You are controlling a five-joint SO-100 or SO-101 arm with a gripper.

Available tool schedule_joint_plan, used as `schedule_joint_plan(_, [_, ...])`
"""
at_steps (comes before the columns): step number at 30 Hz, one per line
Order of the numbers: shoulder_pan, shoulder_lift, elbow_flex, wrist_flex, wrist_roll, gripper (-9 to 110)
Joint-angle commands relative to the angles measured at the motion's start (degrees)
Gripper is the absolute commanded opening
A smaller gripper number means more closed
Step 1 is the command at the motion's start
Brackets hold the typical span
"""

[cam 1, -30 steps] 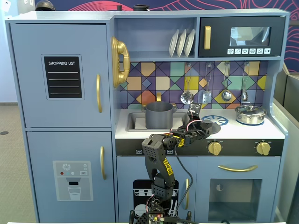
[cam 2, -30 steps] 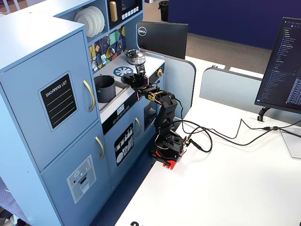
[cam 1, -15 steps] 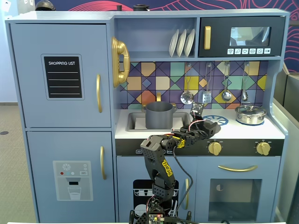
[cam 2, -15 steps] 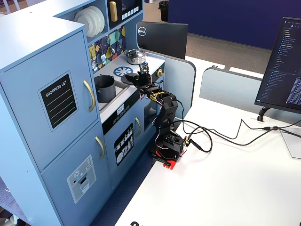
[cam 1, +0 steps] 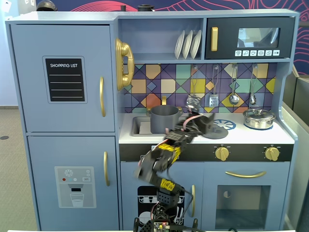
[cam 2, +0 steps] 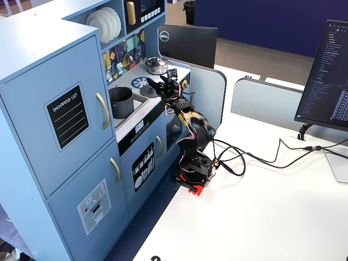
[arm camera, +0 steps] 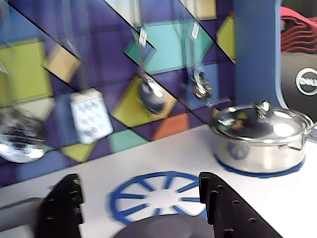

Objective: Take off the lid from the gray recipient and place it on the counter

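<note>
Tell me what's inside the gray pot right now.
The gray pot stands open, its lid lying on the counter by the gripper. In a fixed view from above, its mouth looks dark and empty; the very bottom stays shadowed, so small contents can't be ruled out.

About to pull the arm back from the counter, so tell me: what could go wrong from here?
1. The open jaws straddle the lid lying on the counter; a low retreat might snag it and drag it.
2. The silver pot stands close on the right in the wrist view; a sideways swing might knock it.
</note>
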Motion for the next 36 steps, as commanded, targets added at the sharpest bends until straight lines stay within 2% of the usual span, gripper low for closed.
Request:
schedule_joint_plan(1, [-2.46,16.17,-2.02,32.26,0.7,9])
schedule_joint_plan(4, [-5.54,20.83,-6.77,56.07,-1.85,0])
schedule_joint_plan(6, [-8.44,23.12,-8.35,69.17,-1.05,0])
schedule_joint_plan(10, [-15.56,26.28,-3.08,81.83,-0.18,0])
schedule_joint_plan(18, [-30.59,29.71,16.52,81.21,5.36,0])
schedule_joint_plan(25, [-35.51,34.37,34.63,63.37,4.57,0])
schedule_joint_plan(29, [-37.53,33.49,39.29,58.89,2.9,0])
schedule_joint_plan(33, [-38.85,32.61,39.64,59.94,4.48,0])
schedule_joint_plan(36, [-38.32,34.8,39.73,66.62,5.1,0])
